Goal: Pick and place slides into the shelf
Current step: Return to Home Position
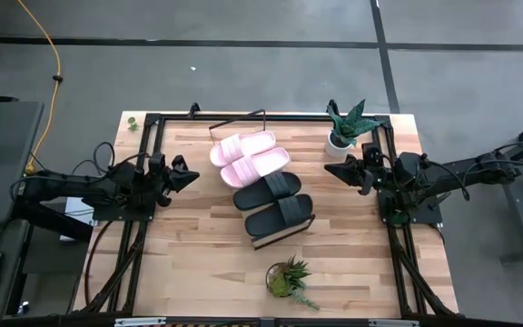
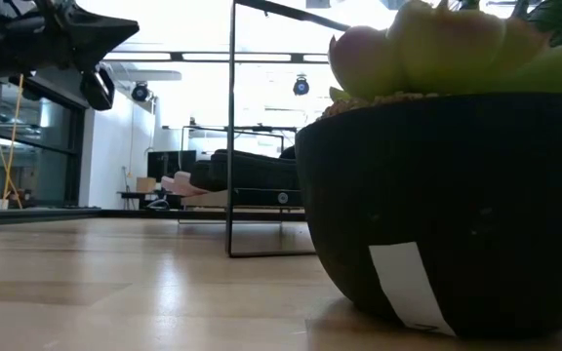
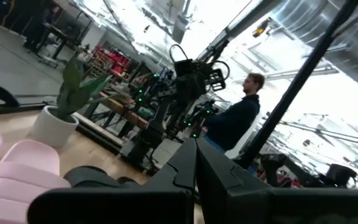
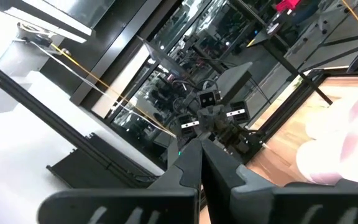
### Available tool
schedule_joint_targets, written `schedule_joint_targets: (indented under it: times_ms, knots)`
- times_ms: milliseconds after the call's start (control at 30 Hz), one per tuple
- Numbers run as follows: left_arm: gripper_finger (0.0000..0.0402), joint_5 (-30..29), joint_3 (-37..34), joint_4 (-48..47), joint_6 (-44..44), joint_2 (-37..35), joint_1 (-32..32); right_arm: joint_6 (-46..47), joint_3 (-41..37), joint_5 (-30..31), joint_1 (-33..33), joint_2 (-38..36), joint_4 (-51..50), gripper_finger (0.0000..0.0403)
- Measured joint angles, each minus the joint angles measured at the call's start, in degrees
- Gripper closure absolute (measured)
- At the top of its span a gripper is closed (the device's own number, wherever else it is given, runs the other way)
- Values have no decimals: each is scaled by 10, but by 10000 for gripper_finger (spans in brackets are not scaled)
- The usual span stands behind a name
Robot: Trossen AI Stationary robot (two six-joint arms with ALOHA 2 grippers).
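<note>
Well, looking at a basically finished job: seeing all four slides already sitting on the shelf (image 1: 271,239) mid-table. Spotting the pink pair (image 1: 252,158) at the end nearer the white-potted plant (image 1: 343,132), and the black pair (image 1: 278,211) at the end nearer the dark-potted plant (image 1: 289,277), all packed close side by side. Guessing at the tight packing as the way to fit four shoes on one board.

Finding the left claw (image 1: 192,179) hanging above the table just left of the shelf, fingers pinched together on nothing. Finding the right claw (image 1: 330,168) mirroring it on the other side, just beside the white-potted plant, likewise pinched shut and empty. Pointing both tips inward at the shoes but touching none of them, probably parking out of the way to avoid bumping anything.

Judging the leftover bit as just tucking both arms home. Watching for the right arm clipping that plant on the way, not much else. Not getting much from the table-level view, what with the dark-potted plant hogging it.
</note>
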Motion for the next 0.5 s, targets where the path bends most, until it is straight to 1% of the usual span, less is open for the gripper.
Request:
schedule_joint_targets:
  times_ms: [133, 300, 500]
  knots:
    - [401, 20, 0, -6, 13, -11, 0, -1, 0, 4, 0, 0, 0, 403]
    - [401, 56, 0, -86, 32, -34, 0, 7, 0, 4, 0, 0, 0, 403]
    - [401, 59, 0, -146, 45, -97, 0, 10, 0, 4, 0, 0, 12, 403]
